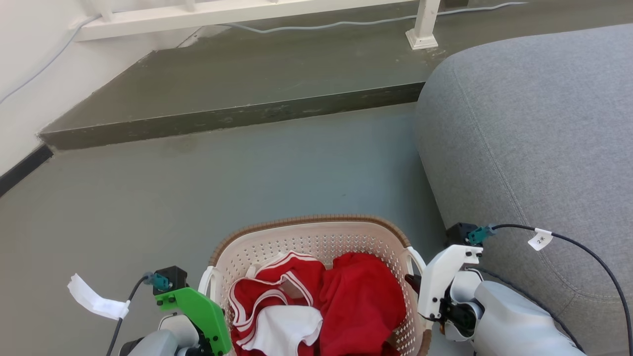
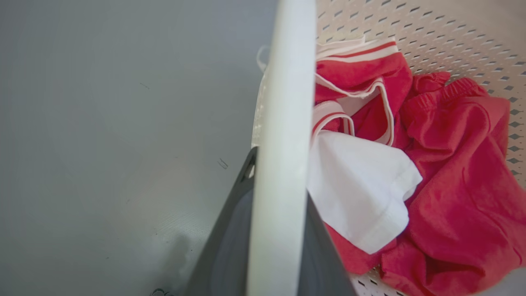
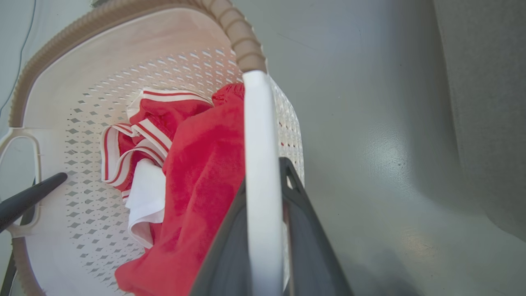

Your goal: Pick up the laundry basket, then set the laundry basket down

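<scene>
The laundry basket (image 1: 316, 233) is a cream perforated tub with a brown woven-look rim, low in the head view between my two arms. Red and white clothes (image 1: 346, 296) lie inside it. My left gripper (image 1: 211, 319), under its green bracket, is shut on the basket's left white handle (image 2: 283, 123), with a dark finger on each side of it. My right gripper (image 1: 419, 292), under its white bracket, is shut on the right white handle (image 3: 257, 135). I cannot tell whether the basket's base touches the floor.
A grey upholstered sofa (image 1: 534, 138) bulks close on the right, next to my right arm. Ahead, a raised dark step (image 1: 222, 118) crosses the floor, with a white railing post (image 1: 423, 29) and a cable on it. A white wall (image 1: 20, 99) stands on the left.
</scene>
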